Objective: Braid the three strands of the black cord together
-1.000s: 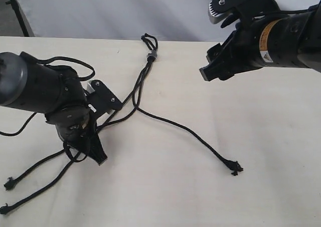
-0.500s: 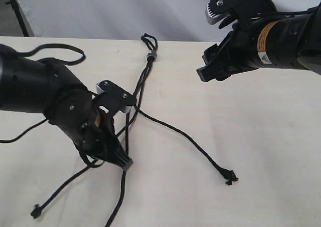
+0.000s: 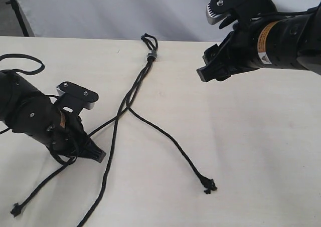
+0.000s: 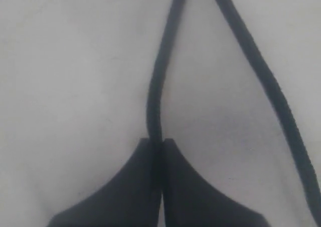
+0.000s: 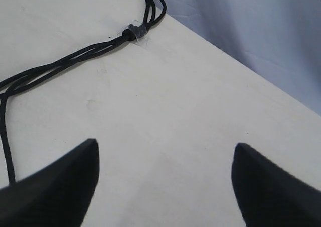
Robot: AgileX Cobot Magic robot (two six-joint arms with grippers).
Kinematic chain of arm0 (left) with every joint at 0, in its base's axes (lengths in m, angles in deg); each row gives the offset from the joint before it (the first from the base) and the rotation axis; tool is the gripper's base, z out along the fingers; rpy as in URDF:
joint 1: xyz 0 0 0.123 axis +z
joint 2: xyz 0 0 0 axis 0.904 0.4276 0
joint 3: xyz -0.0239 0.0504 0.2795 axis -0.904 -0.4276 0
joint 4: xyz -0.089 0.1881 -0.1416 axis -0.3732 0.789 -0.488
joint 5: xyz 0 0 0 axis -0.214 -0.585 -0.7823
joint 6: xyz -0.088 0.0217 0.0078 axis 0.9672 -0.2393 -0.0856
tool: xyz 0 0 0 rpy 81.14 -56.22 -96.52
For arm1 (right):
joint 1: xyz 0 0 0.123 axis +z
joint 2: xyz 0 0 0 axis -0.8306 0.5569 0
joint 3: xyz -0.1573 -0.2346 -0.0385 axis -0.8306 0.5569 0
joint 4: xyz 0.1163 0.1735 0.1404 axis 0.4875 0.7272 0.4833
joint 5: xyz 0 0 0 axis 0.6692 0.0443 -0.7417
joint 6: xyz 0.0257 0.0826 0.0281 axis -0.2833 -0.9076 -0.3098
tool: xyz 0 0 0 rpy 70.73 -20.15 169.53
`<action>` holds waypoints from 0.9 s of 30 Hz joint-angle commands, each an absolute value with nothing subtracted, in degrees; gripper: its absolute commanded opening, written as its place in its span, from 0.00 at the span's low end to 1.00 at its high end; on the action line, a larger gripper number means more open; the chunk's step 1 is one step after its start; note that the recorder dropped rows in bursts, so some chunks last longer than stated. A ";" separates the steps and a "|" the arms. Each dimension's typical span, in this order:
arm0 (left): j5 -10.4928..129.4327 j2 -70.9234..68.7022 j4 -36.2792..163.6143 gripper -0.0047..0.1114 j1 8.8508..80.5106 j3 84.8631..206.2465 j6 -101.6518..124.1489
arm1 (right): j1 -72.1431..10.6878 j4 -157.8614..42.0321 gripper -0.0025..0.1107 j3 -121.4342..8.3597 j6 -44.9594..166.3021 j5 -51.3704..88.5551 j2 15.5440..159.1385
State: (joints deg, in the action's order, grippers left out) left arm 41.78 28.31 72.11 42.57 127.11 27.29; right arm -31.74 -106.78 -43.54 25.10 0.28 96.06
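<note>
The black cord lies on the pale table (image 3: 261, 152), its small loop (image 3: 147, 38) and grey band (image 3: 152, 53) at the far side. Three strands fan out toward the near edge. My left gripper (image 3: 98, 157) is shut on the left strand (image 4: 154, 86), which trails to a frayed knot (image 3: 15, 210). The middle strand (image 3: 108, 162) crosses it and runs off the near edge. The right strand (image 3: 170, 139) ends in a knot (image 3: 207, 186). My right gripper (image 3: 205, 72) hangs open above the table, right of the band (image 5: 135, 30), holding nothing.
A pale cloth backdrop (image 3: 100, 11) hangs behind the table's far edge. The left arm's smooth black cable (image 3: 22, 59) loops over the table at the far left. A second strand (image 4: 271, 86) runs beside the pinched one in the left wrist view.
My left gripper swung right with its strand, then back left. The middle strand now runs off the near edge, and the right strand's knot slid nearer and leftward. The right arm barely moved.
</note>
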 commanded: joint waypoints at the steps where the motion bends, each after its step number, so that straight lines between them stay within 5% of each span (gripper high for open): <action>1: 43.78 28.27 71.96 0.05 42.79 126.26 27.69 | -32.09 -105.67 0.64 -43.40 24.63 0.22 95.76; 4: 43.78 28.27 71.80 0.12 42.79 126.26 28.01 | -32.09 -105.67 0.64 -43.40 24.63 0.22 95.76; 12: 45.05 28.27 71.80 0.54 42.79 126.26 29.08 | -32.09 -104.94 0.64 -43.40 24.63 1.03 95.76; 19: 45.47 24.24 72.05 0.56 43.78 126.26 29.08 | -31.88 -97.72 0.64 -43.40 24.84 3.22 95.76; 27: 45.38 15.53 72.05 0.56 55.86 126.26 29.22 | -29.55 -90.79 0.63 -44.69 29.21 2.27 97.99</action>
